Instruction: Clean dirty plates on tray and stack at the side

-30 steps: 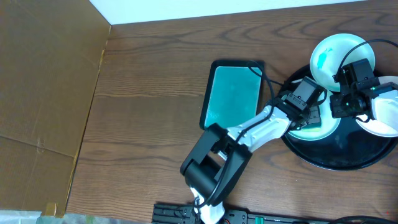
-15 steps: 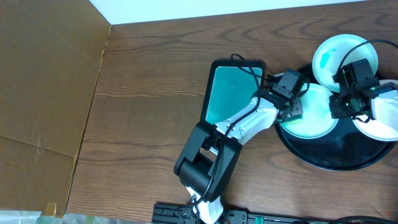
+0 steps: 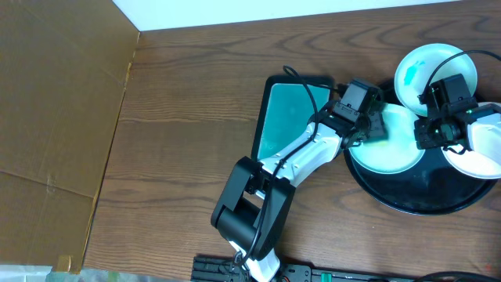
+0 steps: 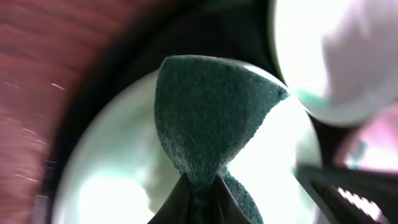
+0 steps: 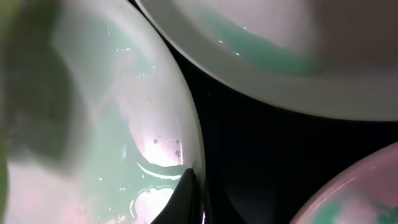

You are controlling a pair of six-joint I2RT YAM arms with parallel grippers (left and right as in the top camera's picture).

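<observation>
The black tray point(image 3: 423, 202) sits at the right edge. Three white plates lie on it: a middle one point(image 3: 395, 153), a far one point(image 3: 434, 70) with a teal smear, and a right one point(image 3: 487, 149). My left gripper point(image 3: 368, 125) is shut on a dark green sponge point(image 4: 211, 118), which presses on the middle plate point(image 4: 106, 180) near its far-left rim. My right gripper point(image 3: 430, 139) is shut on the right rim of the middle plate point(image 5: 106, 124); its finger point(image 5: 191, 190) shows at the rim. The far plate point(image 5: 280, 37) overlaps above.
A rectangular teal dish with a black rim point(image 3: 291, 117) lies just left of the tray, under my left arm. A brown cardboard sheet point(image 3: 55, 117) covers the table's left side. A white wall edge runs along the back.
My left gripper has dragged the sponge from the middle plate's centre up and left to its far-left rim. The right gripper and the plates have not moved.
</observation>
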